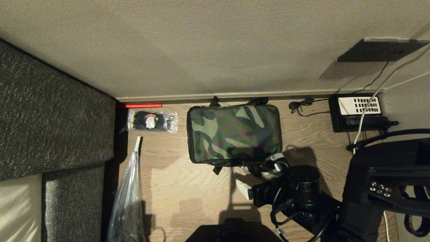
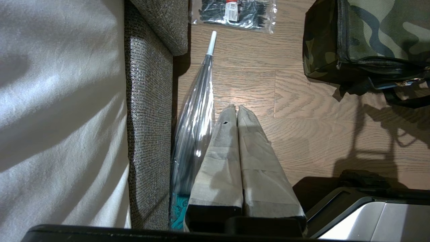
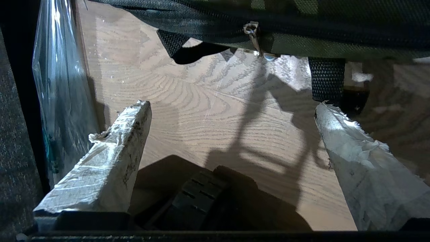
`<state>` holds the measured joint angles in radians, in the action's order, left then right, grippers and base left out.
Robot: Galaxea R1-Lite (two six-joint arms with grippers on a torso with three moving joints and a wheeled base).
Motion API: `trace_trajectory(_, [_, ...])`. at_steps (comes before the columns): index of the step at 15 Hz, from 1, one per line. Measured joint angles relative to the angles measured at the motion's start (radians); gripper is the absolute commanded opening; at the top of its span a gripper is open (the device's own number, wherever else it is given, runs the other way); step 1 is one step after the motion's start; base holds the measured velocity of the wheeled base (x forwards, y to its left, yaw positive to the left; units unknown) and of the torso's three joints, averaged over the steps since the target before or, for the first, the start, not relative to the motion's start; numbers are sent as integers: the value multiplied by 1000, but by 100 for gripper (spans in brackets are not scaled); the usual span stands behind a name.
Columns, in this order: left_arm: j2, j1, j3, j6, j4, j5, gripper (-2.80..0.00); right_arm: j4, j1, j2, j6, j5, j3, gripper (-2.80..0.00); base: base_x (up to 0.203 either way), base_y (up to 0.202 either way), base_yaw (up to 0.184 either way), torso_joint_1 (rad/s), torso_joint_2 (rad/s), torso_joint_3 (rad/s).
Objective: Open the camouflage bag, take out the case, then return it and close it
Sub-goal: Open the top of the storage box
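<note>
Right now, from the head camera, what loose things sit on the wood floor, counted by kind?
Camouflage bag, zipped shut: 1
Clear packet of black ties: 1
Clear plastic umbrella: 1
Black telephone with white keypad: 1
Total: 4

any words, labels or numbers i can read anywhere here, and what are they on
None can be read.
Packet of ties: its red and white label carries print, too small and blurred to read.
Telephone: white keypad panel with dark keys, no figures legible.
Camouflage bag: no text visible.
Umbrella: teal marking near its lower end, not legible.
</note>
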<state>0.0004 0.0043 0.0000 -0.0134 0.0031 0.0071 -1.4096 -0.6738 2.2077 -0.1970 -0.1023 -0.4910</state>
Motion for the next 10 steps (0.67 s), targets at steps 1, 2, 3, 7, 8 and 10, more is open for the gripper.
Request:
trace_trajectory(1, [0, 0, 0, 0, 0, 0, -280, 0, 0, 2, -1, -8, -12, 0, 0, 0, 0, 0, 0, 0])
trace_trajectory(2, [0, 0, 0, 0, 0, 0, -280, 0, 1, 11, -2, -23, -37, 0, 0, 0, 0, 0, 0, 0])
trace_trajectory(3, [0, 0, 0, 0, 0, 0, -280, 0, 2, 20, -3, -43, -55, 0, 0, 0, 0, 0, 0, 0])
trace_trajectory(7, [0, 0, 0, 0, 0, 0, -280, -30, 4, 82, 17, -133, -139, 0, 0, 0, 0, 0, 0, 0])
trace_trajectory(8, [0, 0, 0, 0, 0, 0, -280, -37, 6, 102, 23, -135, -153, 0, 0, 0, 0, 0, 0, 0])
trace_trajectory(10, [0, 0, 0, 0, 0, 0, -280, -53, 8, 137, 32, -131, -172, 0, 0, 0, 0, 0, 0, 0])
